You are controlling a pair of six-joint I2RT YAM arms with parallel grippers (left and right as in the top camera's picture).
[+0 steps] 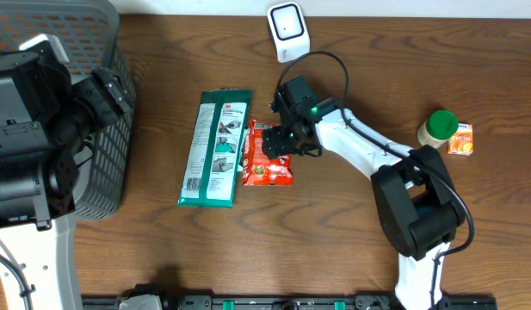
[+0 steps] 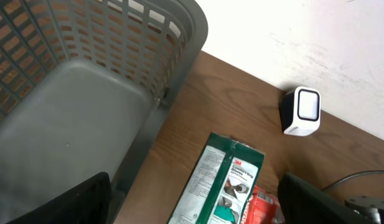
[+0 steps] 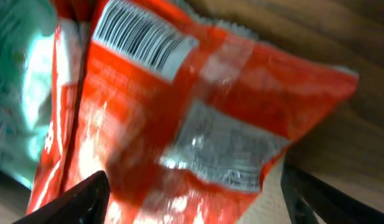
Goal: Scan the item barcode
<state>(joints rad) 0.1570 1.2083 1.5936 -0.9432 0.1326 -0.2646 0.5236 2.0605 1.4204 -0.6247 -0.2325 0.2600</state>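
Overhead, the red snack bag (image 1: 267,155) is seen lying flat on the brown table (image 1: 334,250), just beside the long green packet (image 1: 215,148). The right claw (image 1: 288,140) is held right over the bag. From the right wrist, its two fingers (image 3: 73,202) are seen wide apart, with the bag between them and nothing pinched. The barcode (image 3: 142,40) is seen face up near one end of the bag. The white scanner (image 1: 288,31) is placed at the far edge of the table, well apart from the bag. The left claw (image 1: 110,86) is held over the grey basket (image 1: 106,172), with its fingers wide apart and nothing in them.

Things could go wrong from here. The bag looks thin and shiny, so it could be dropped when it is lifted. The green packet could be pinched too, since it lies so close. The barcode could be covered by a finger or crumpled, and then it might not be read by the scanner.
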